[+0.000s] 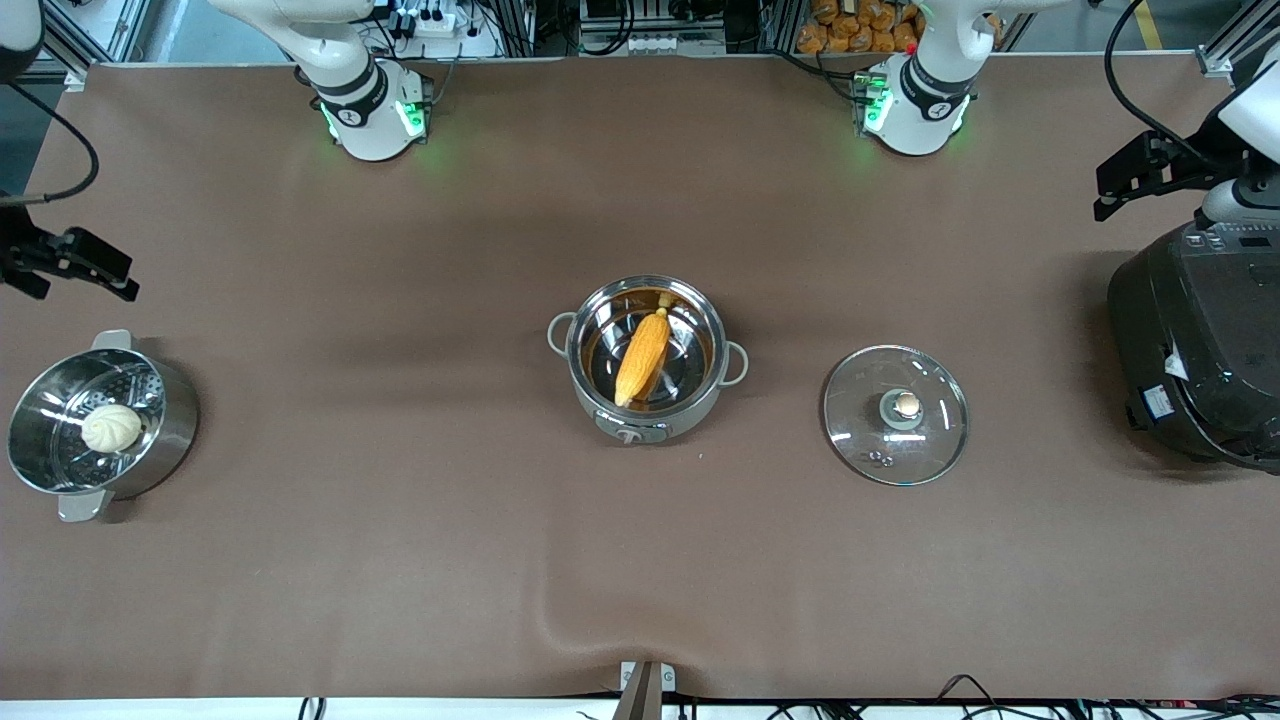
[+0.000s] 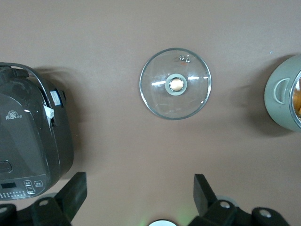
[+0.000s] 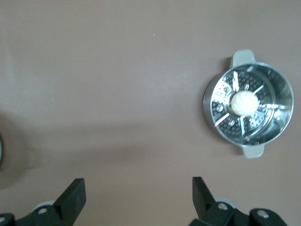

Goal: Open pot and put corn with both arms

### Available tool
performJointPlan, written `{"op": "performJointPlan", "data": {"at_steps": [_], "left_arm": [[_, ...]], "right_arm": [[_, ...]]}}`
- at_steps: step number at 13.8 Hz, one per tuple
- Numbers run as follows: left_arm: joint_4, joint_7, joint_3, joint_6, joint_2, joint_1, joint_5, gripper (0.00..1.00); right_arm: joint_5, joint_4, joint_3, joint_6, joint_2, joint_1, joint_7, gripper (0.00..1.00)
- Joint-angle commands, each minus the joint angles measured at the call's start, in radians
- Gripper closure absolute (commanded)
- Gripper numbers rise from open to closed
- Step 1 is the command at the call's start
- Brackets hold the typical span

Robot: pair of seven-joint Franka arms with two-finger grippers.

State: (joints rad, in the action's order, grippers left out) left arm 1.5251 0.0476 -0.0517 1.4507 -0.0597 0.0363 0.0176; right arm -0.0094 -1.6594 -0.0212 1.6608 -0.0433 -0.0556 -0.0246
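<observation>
Corn (image 1: 643,356) lies in pot (image 1: 646,358) at desk (image 1: 400,560) centre, long axis diagonal. Lid (image 1: 896,414) off, flat beside pot toward left arm's end. Left claw (image 2: 139,197) spread, empty, nearer lid. Right claw (image 3: 138,197) spread, empty, near steamer (image 3: 248,110). Task looks done.

- Your front camera looks down from high across the table, pot (image 1: 647,360) at centre.
- Your left wrist camera looks straight down from well above the lid (image 2: 175,84), sharing it and the pot's edge.
- Your right wrist camera looks down on the steamer (image 3: 248,110), also in front view.
</observation>
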Motion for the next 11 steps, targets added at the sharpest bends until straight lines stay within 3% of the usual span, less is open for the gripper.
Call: {"op": "performJointPlan", "data": {"at_steps": [1,11], "left_arm": [[-0.052,0.02,-0.004,-0.053,0.018,-0.01,-0.016,0.0],[-0.056,0.017,-0.002,-0.058,0.018,-0.01,-0.018,0.0]], "right_arm": [[0.031,0.023,-0.002,-0.051,-0.012,-0.004,0.025,0.0],[0.019,0.029,-0.002,-0.088,-0.006,-0.006,0.041,0.0]]}}
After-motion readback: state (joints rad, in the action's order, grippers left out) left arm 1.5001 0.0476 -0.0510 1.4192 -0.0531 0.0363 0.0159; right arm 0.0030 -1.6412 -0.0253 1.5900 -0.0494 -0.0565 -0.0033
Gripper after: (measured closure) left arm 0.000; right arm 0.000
